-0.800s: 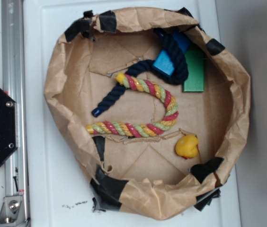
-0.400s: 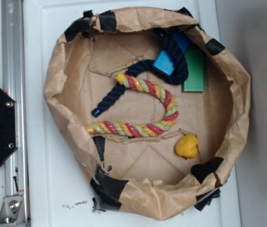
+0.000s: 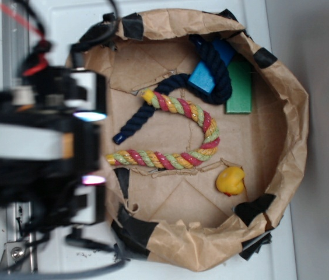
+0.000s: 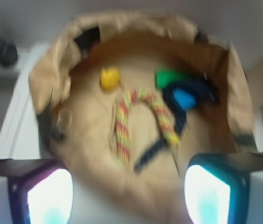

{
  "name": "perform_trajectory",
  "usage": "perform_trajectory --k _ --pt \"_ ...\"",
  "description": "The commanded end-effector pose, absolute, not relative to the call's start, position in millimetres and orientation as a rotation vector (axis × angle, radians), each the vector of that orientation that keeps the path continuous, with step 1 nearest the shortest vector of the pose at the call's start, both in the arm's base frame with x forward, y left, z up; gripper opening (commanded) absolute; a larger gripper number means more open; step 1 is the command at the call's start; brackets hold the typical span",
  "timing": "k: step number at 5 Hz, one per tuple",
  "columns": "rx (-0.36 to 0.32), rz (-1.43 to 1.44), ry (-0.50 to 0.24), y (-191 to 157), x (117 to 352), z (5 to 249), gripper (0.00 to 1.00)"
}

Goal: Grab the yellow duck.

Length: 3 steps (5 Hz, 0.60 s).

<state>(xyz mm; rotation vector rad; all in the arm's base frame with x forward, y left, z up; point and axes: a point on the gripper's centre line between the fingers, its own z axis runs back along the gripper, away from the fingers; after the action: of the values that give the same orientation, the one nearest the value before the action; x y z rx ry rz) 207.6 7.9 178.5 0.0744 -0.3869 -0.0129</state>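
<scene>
One target concerns us: the yellow duck [image 3: 230, 180], lying loose at five o'clock on the paper bowl's [image 3: 293, 146] floor, just beyond the striped rope's [image 3: 176, 131] bend. Our gripper [image 4: 129, 196] hangs at nine o'clock, fingers spread and empty, presumably ready to straddle it.

Crinkled matt paper bowl [image 3: 296, 116] (black-taped); glossy duck [image 3: 230, 180].

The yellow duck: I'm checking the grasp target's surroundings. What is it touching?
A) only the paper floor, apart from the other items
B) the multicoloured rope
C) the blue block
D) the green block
A: the yellow duck sits alone on the brown paper, apart from the multicoloured rope.
</scene>
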Motion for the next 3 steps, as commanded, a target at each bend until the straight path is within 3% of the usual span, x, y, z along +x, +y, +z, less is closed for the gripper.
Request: perform_trajectory --k 1,2,3 --pt "-0.008 -0.054 -0.415 27 287 140 1.00" --pt "-0.039 -0.200 -0.400 15 315 101 1.00" --pt "-0.113 -0.359 -0.434 -3 333 70 1.00"
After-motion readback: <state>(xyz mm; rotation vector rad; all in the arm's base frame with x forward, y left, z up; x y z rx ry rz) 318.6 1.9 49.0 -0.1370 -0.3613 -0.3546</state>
